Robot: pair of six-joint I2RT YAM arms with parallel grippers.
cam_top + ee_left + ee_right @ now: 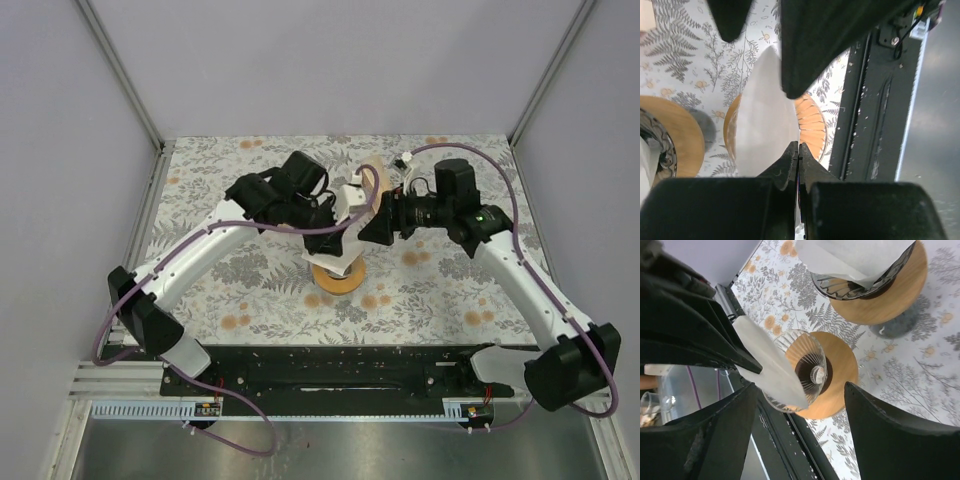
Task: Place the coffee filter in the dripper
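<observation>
The white paper coffee filter [765,115] hangs flat and folded over the glass dripper [807,365], which sits on a round wooden base [842,370] at mid-table [335,278]. My left gripper [798,145] is shut on the filter's edge and holds it above the dripper's rim; the filter also shows in the right wrist view [772,367]. My right gripper [802,386] is open, with one finger on either side of the filter and not touching it. In the top view both grippers, left [333,215] and right [367,226], meet above the dripper.
A second dripper [860,282] on its own wooden base [890,305] holds a stack of white filters and stands just behind [377,180]. The black mounting rail [875,110] runs along the near table edge. Grey walls enclose the floral tabletop [220,170].
</observation>
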